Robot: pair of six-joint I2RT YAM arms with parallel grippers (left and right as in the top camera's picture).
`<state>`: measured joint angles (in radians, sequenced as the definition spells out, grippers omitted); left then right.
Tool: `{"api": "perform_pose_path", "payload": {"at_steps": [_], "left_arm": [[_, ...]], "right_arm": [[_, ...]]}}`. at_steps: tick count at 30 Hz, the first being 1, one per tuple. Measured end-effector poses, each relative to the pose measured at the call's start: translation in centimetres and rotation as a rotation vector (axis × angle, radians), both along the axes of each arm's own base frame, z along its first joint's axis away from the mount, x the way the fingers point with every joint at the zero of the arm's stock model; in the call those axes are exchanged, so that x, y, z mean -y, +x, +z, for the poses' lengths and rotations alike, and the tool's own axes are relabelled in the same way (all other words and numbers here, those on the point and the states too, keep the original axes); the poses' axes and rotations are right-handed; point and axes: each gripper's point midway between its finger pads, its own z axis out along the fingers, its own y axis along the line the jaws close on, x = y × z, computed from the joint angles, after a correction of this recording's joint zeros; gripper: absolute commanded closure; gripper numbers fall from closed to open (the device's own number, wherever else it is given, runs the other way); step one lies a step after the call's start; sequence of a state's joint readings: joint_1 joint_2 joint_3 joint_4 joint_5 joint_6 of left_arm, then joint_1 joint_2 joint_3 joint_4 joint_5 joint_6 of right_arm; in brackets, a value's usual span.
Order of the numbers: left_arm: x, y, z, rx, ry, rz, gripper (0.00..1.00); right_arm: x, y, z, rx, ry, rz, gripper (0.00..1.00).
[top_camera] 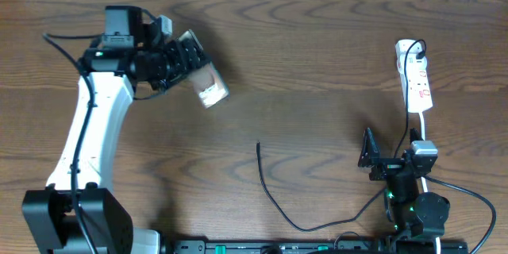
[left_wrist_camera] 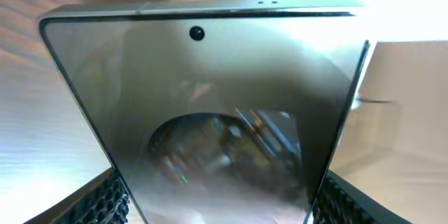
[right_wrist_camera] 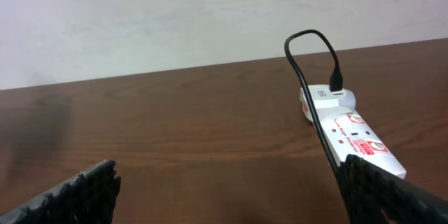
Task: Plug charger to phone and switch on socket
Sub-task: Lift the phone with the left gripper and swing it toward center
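My left gripper (top_camera: 184, 57) is shut on the phone (top_camera: 209, 86) and holds it tilted above the table at the upper left. In the left wrist view the phone's glossy screen (left_wrist_camera: 210, 98) fills the frame between the two fingers (left_wrist_camera: 217, 213). The charger's thin black cable (top_camera: 274, 198) lies on the table, with its free tip (top_camera: 258, 145) near the middle, apart from both grippers. The white socket (top_camera: 417, 79) lies at the right, with the black cable plugged into its far end (right_wrist_camera: 336, 84). My right gripper (top_camera: 389, 159) is open and empty just in front of the socket (right_wrist_camera: 357, 133).
The wooden table (top_camera: 317, 63) carries nothing else. Thicker black robot cables (top_camera: 468, 194) loop at the lower right by the right arm's base. A pale wall (right_wrist_camera: 175, 21) stands behind the table's far edge.
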<state>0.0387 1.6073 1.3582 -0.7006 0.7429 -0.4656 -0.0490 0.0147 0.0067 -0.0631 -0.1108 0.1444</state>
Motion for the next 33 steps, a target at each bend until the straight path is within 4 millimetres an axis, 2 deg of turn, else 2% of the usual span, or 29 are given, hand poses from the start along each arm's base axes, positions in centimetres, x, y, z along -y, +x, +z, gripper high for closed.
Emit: {"api": "perform_pose_path", "payload": {"at_steps": [6, 12, 18, 24, 33], "left_arm": [[-0.6, 0.3, 3.9, -0.098, -0.356, 0.093, 0.93], [-2.1, -0.4, 6.5, -0.226, -0.597, 0.149, 0.92], [-2.6, -1.3, 8.6, -0.339, -0.774, 0.144, 0.92], [-2.4, -2.0, 9.7, -0.437, -0.869, 0.140, 0.93], [-2.3, -2.2, 10.1, -0.490, -0.904, 0.145, 0.93]], "right_arm": [[0.0, 0.0, 0.0, 0.000, 0.000, 0.000, 0.01], [0.0, 0.0, 0.0, 0.000, 0.000, 0.000, 0.01], [0.0, 0.0, 0.0, 0.000, 0.000, 0.000, 0.01], [0.0, 0.0, 0.0, 0.000, 0.000, 0.000, 0.01], [0.0, 0.0, 0.0, 0.000, 0.000, 0.000, 0.01]]}}
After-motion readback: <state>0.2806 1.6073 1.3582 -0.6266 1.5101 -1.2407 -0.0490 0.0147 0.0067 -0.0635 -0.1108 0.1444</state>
